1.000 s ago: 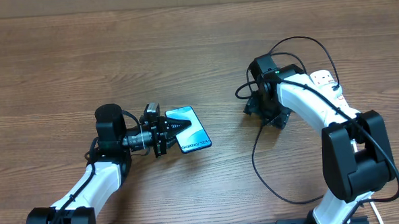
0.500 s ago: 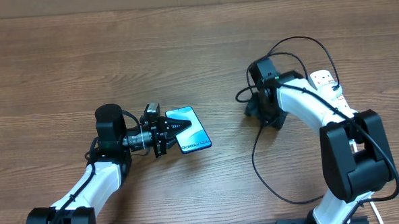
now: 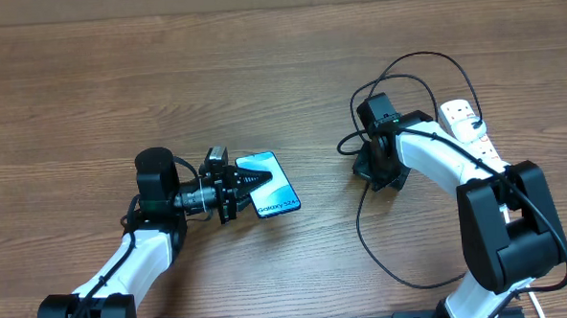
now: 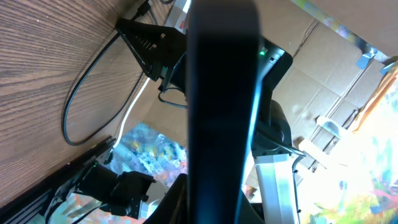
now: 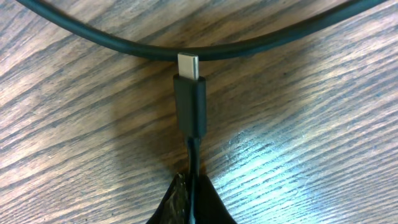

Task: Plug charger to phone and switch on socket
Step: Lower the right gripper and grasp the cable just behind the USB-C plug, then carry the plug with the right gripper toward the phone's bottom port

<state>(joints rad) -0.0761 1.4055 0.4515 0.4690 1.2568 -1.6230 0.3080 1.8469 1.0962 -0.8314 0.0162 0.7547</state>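
The phone (image 3: 275, 188) is held up above mid-table, its light blue screen up, with my left gripper (image 3: 240, 188) shut on its left end. In the left wrist view the phone (image 4: 221, 93) is a dark upright bar between the jaws. The charger's black cable (image 3: 362, 234) loops over the right half of the table. My right gripper (image 3: 374, 171) is shut on that cable just behind the connector tip (image 5: 189, 99). The tip lies on the wood and points at another stretch of the cable (image 5: 124, 45). The white socket (image 3: 470, 124) lies at the far right, partly hidden by my right arm.
The table (image 3: 117, 80) is bare brown wood. Loose cable loops (image 3: 423, 62) arch behind my right arm toward the socket. A long loop (image 3: 404, 278) runs toward the front edge near the right arm's base.
My right gripper has gone from open to shut on the charger cable and moved slightly nearer the front edge. The left gripper and phone have not moved.
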